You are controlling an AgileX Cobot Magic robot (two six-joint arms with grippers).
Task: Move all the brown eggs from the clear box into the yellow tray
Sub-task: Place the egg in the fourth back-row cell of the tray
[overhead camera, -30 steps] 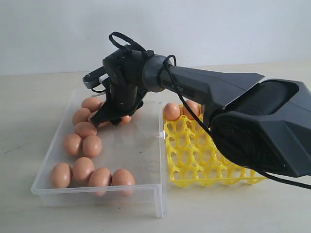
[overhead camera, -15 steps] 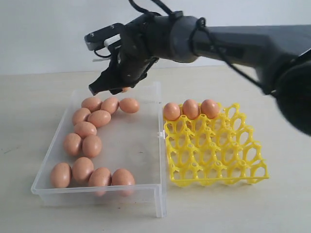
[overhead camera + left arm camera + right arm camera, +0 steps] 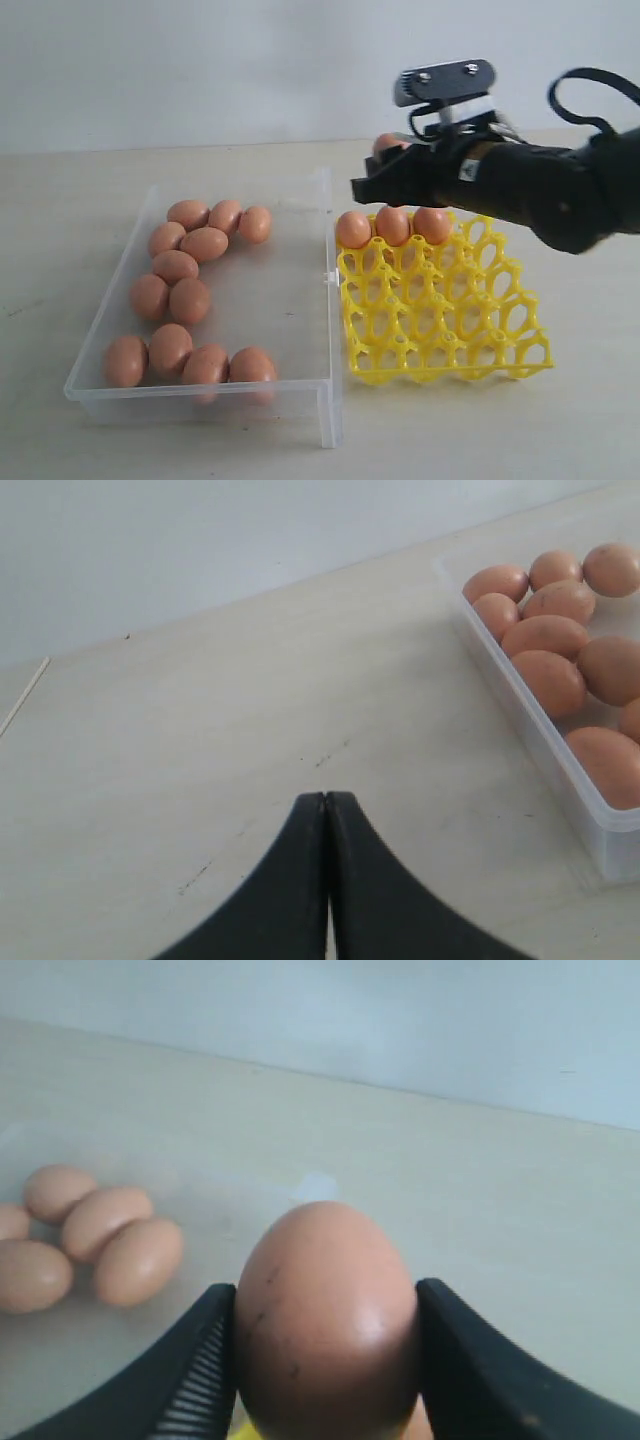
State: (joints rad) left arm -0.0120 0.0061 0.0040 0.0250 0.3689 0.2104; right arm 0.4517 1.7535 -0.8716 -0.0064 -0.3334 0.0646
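My right gripper (image 3: 375, 180) is shut on one brown egg (image 3: 388, 143), held in the air above the back row of the yellow tray (image 3: 440, 320). In the right wrist view the same egg (image 3: 325, 1320) fills the gap between the two black fingers of the right gripper (image 3: 327, 1295). Three brown eggs (image 3: 392, 225) sit in the tray's back row. Several more brown eggs (image 3: 178, 300) lie in the clear box (image 3: 300, 300) to the left. My left gripper (image 3: 326, 798) is shut on nothing, well above bare table beside the clear box (image 3: 530, 730); the exterior view does not show it.
The pale table (image 3: 60, 200) runs round both containers, with a light wall behind. The box's tall end wall (image 3: 330, 400) stands between box and tray. The right arm's dark body (image 3: 560, 195) hangs over the tray's back right.
The right gripper rose out of the clear box with an egg and swung right, from over the box's far end to above the tray's back row.
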